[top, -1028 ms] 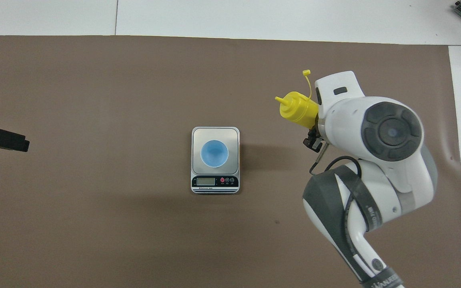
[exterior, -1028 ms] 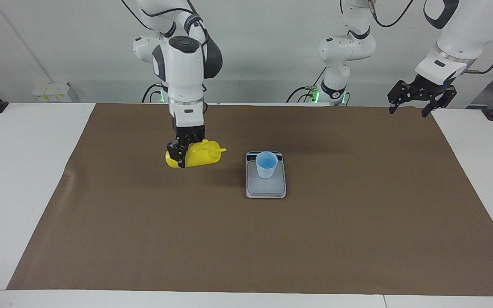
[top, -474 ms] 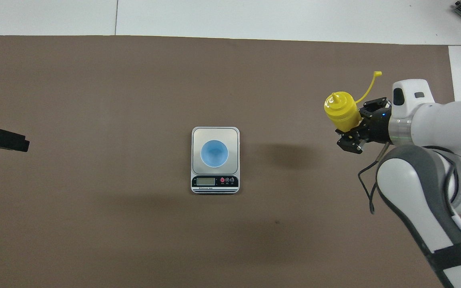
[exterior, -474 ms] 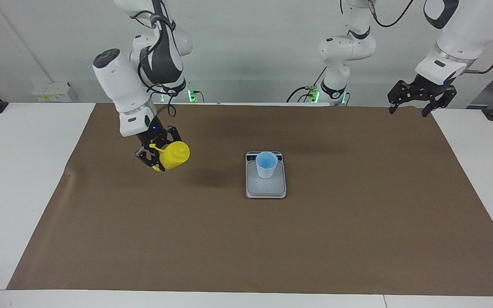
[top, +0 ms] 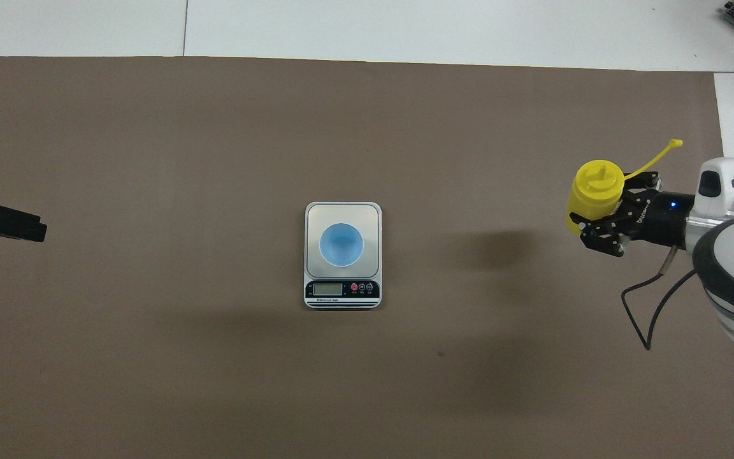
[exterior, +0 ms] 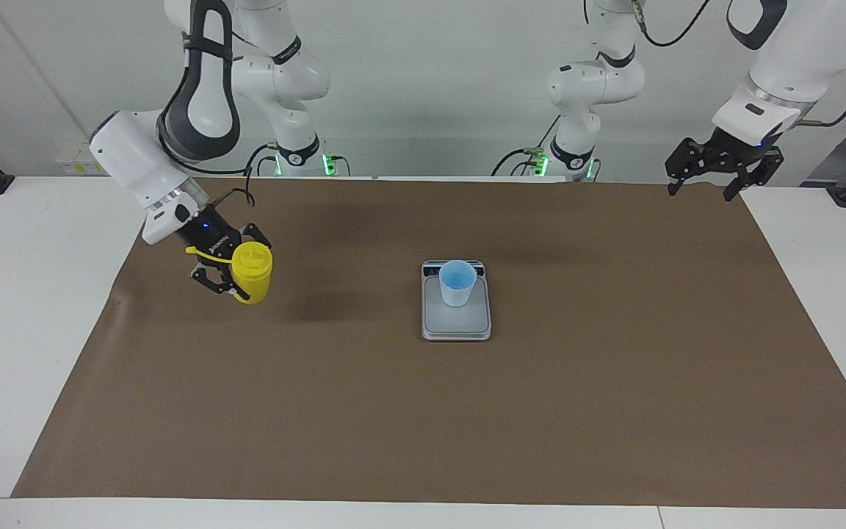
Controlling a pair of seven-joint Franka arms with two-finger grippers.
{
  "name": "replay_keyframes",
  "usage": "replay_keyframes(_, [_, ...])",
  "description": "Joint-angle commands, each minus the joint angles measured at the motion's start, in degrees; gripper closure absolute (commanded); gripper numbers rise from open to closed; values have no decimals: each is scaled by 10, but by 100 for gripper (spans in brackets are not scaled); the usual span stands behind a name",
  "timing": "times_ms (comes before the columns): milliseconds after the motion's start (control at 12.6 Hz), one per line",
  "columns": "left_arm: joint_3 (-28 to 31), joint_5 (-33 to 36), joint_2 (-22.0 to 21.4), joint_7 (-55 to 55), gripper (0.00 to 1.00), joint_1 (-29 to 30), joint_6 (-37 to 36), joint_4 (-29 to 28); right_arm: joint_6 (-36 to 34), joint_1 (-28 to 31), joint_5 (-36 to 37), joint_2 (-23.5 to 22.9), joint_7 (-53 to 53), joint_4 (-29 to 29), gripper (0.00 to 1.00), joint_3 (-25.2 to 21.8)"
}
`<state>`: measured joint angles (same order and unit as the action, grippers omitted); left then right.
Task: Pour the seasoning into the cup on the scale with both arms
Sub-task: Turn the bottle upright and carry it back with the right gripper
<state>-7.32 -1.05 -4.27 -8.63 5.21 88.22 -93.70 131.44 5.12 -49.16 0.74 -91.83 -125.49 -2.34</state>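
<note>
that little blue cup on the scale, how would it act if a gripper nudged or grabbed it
The cup looks thin, empty and handle-free, so it is probably very light and would slide or tip at a nudge. It tapers to a narrow base on the smooth scale plate, which likely adds to that. Its thin wall may flex under a firm pinch.

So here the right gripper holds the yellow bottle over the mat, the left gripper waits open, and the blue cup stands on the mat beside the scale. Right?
Not quite. The blue cup stands on the scale, not beside it; the overhead view shows it on the weighing plate. The rest holds: the right gripper holds the yellow bottle over the mat, and the left gripper waits open.
</note>
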Motion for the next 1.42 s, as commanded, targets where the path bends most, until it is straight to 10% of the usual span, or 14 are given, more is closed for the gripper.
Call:
replay_keyframes(0, [-3,6,-12,-2,0,6,-5,-9,-35,53,-86,-9,-84,-11,100,8])
replay_keyframes(712, [-3,7,-12,-2,0,6,-5,-9,-41,62,-337,-104,-344,-9,100,8])
replay_keyframes(1344, [-3,7,-12,-2,0,6,-5,-8,-61,77,-344,-127,-393,-19,100,8])
